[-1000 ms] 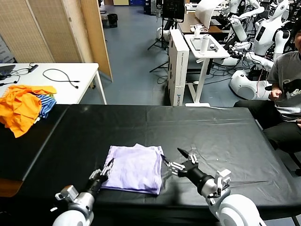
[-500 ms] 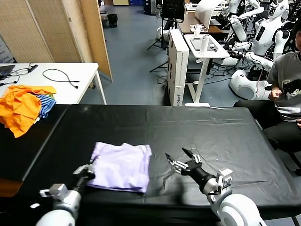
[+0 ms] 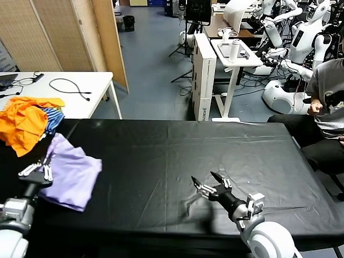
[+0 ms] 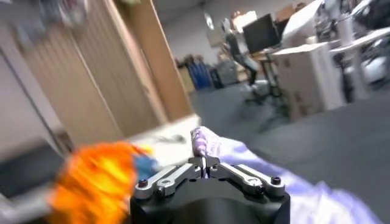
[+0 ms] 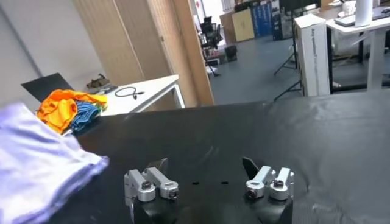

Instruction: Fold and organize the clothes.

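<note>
The clothes, a folded pale lavender T-shirt (image 3: 74,173), hang lifted over the left end of the black table (image 3: 215,142). My left gripper (image 3: 47,165) is shut on the shirt's left edge. In the left wrist view its jaws (image 4: 205,164) pinch a fold of the lavender cloth (image 4: 202,141), and the rest of the cloth trails off beyond them. My right gripper (image 3: 210,185) stands open just above the table's front middle, holding nothing. In the right wrist view its fingers (image 5: 207,170) are spread over bare black cloth, with the T-shirt (image 5: 36,164) far off to one side.
A pile of bright orange garments (image 3: 22,121) with a blue-and-white striped cloth (image 3: 52,119) lies at the table's far left, close to the carried shirt. Behind it stands a white table (image 3: 80,88) with cables. A seated person (image 3: 328,91) is at the right edge.
My left gripper shut on the shirt's edge and carried it from the table's front middle to the left end. The right gripper stayed open, almost in place.
</note>
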You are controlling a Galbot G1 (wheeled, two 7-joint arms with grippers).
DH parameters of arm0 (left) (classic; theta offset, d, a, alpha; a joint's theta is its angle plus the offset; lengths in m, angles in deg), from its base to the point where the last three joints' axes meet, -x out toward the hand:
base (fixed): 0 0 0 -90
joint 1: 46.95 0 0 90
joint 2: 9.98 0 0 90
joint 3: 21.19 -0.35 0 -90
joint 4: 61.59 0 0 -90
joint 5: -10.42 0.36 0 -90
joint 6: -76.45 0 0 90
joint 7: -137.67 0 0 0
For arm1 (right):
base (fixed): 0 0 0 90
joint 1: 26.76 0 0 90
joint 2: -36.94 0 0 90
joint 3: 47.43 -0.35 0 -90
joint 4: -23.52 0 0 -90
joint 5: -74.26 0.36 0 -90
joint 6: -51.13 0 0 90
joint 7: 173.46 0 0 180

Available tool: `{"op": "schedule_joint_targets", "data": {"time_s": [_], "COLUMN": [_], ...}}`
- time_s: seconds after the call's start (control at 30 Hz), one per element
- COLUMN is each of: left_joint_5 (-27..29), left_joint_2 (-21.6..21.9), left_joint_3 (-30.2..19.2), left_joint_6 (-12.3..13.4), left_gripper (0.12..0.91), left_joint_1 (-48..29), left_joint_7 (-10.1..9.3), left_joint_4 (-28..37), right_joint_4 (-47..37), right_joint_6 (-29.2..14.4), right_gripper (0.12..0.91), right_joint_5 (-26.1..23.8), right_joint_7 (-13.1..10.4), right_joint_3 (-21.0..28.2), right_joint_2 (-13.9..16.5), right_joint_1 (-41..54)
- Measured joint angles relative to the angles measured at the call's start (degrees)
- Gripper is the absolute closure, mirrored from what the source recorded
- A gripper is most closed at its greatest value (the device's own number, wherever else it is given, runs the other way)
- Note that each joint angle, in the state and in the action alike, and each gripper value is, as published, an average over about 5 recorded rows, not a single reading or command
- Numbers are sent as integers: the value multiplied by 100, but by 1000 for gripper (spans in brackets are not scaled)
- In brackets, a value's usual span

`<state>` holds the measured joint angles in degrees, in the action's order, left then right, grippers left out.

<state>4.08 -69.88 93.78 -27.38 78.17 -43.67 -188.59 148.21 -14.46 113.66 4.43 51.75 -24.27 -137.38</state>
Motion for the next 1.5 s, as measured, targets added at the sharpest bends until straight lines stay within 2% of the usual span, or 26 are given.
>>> {"op": "schedule_joint_targets", "data": {"time_s": [0.1, 0.23, 0.37, 0.47, 0.57, 0.7, 0.83, 0.93, 1.1, 1.17, 1.27, 1.4, 1.5], "left_joint_5": [183, 279, -78, -346, -424, -450, -313, -66, 163, 178, 175, 88, 70], "left_joint_2": [-142, -521, -1011, -1422, -1850, -2337, -2612, -2647, -2474, -2350, -2160, -1935, -1830], "left_joint_3": [-336, -1136, -2039, -2689, -3214, -3647, -3880, -3949, -3870, -3780, -3597, -3278, -3066], "left_joint_6": [-169, -374, -615, -701, -698, -702, -676, -556, -250, -116, 70, 211, 285], "left_gripper": [859, 859, 859, 859, 859, 859, 840, 719, 417, 307, 171, 126, 124], "left_joint_1": [-63, -198, -324, -453, -630, -857, -964, -930, -803, -768, -781, -806, -767], "left_joint_7": [-115, -254, -471, -575, -638, -702, -567, -356, -37, 27, 16, -61, -89], "left_joint_4": [-169, -142, 20, 170, 393, 727, 848, 824, 557, 399, 218, 124, 67], "right_joint_4": [30, 95, 89, 45, 6, -68, -156, -238, -423, -504, -641, -863, -1044], "right_joint_6": [2, 10, 22, 91, 192, 310, 498, 655, 835, 878, 908, 936, 939], "right_gripper": [118, 118, 118, 118, 118, 118, 118, 118, 118, 118, 118, 123, 199], "right_joint_5": [-23, -44, -44, -16, 42, 206, 541, 862, 1467, 1654, 1813, 1885, 1888], "right_joint_7": [1, 2, 3, 5, 14, 1, -116, -240, -367, -433, -523, -594, -607], "right_joint_3": [-29, -89, -149, -105, -4, 151, 312, 471, 854, 1038, 1319, 1684, 1893], "right_joint_2": [-1, -6, 7, -20, -39, 11, 41, 23, -54, -108, -205, -368, -514], "right_joint_1": [-59, -151, -199, -151, -63, 64, 220, 401, 791, 949, 1164, 1409, 1549]}}
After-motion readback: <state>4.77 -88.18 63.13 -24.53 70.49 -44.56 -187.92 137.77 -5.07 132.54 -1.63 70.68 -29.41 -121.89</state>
